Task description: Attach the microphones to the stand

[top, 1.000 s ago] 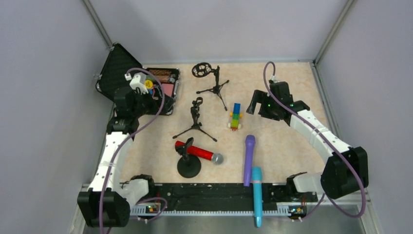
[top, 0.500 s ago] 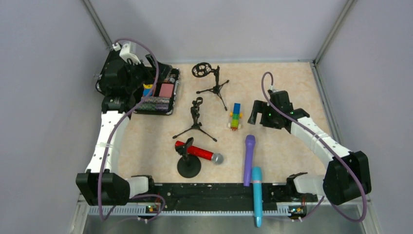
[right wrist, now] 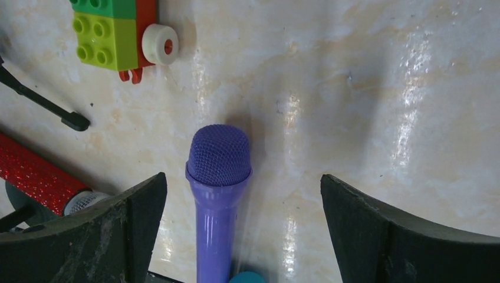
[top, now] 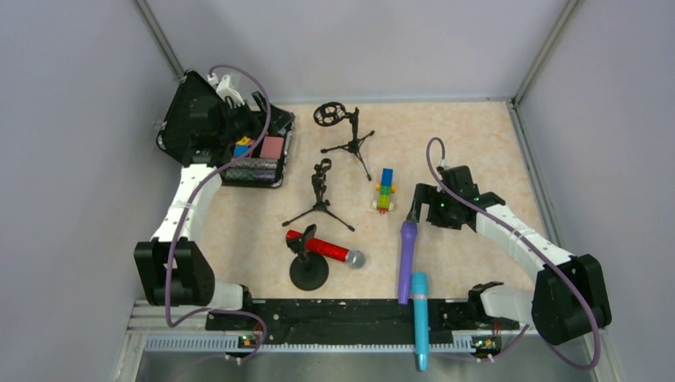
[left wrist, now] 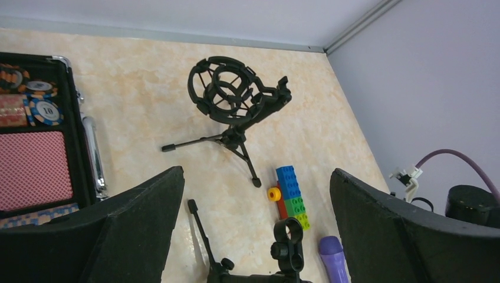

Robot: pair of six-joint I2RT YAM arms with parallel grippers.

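Note:
The purple microphone lies flat on the table, head pointing away from the arms. My right gripper hovers open just over that head, fingers either side, not touching. The cyan microphone lies in front of it, across the front rail. The glittery red microphone lies across the clip of a round-based stand. A tripod stand with a clip and another with a ring mount are both empty. My left gripper is open and empty, raised at the back left, looking over the ring mount.
An open black case of chips and cards sits under the left arm. A multicoloured block toy lies between the tripods and the right gripper. A black rail runs along the front edge. Grey walls close in three sides.
The left arm swung back, up over the case. The right gripper moved toward the near side and down to the purple microphone's head.

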